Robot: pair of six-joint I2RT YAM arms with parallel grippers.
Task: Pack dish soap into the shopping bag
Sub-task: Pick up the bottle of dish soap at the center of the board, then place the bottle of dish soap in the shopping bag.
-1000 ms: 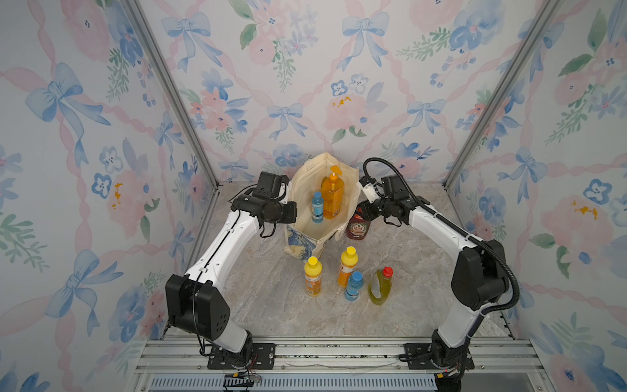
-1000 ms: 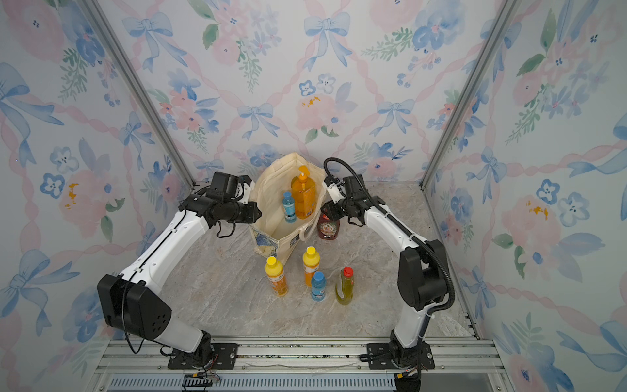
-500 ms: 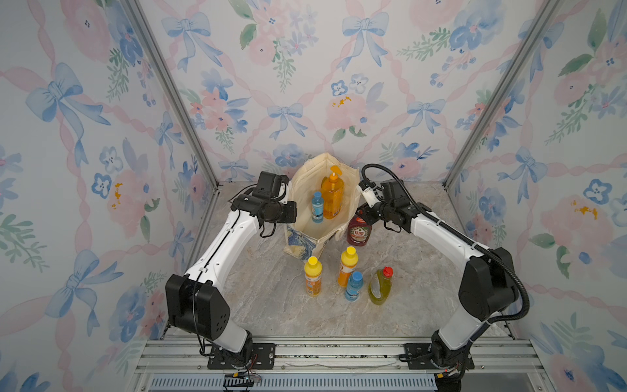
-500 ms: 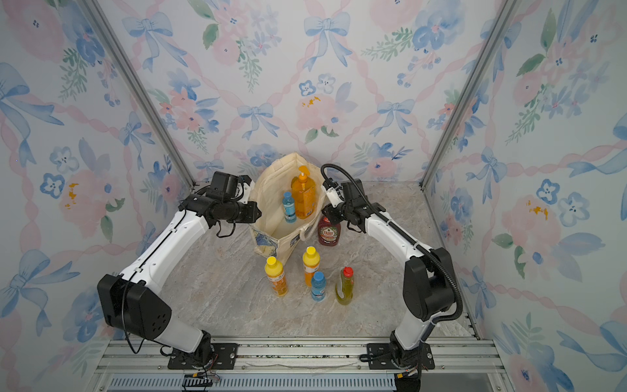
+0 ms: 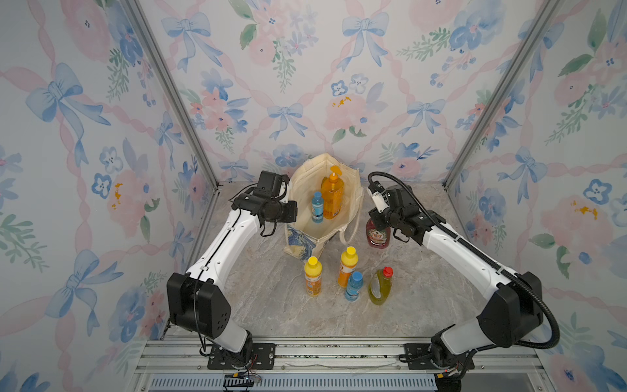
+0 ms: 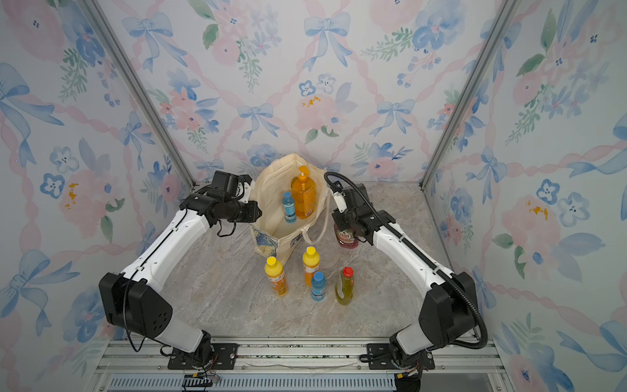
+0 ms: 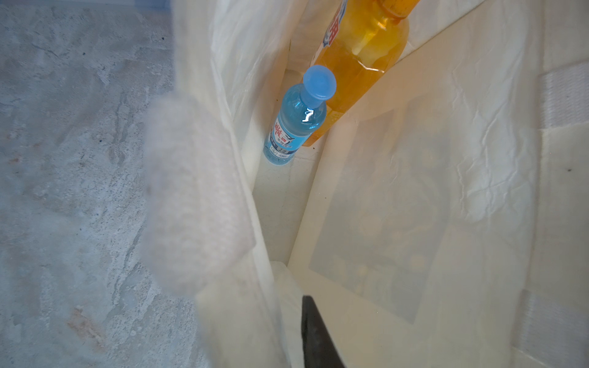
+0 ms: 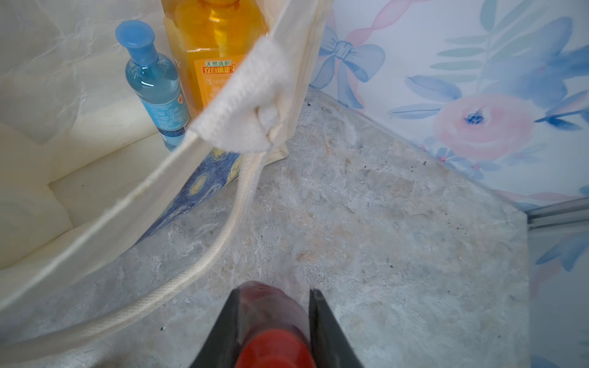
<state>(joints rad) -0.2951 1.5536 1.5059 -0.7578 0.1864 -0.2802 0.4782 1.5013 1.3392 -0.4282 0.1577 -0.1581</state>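
Right pincer (image 8: 274, 306) clamped on dark-red bottle (image 5: 378, 235) just beside shopping bag (image 5: 301, 195); left pincer (image 5: 291, 213) at bag's rim, grip cannot be told.

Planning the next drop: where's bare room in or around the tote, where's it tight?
Free: tote floor between the small blue bottle and the printed near wall; table between the four-bottle cluster and the front rail. Crowded: tote's back corner, blue bottle beside pump bottle; strap loop beside the dark-red bottle in the right end effector.
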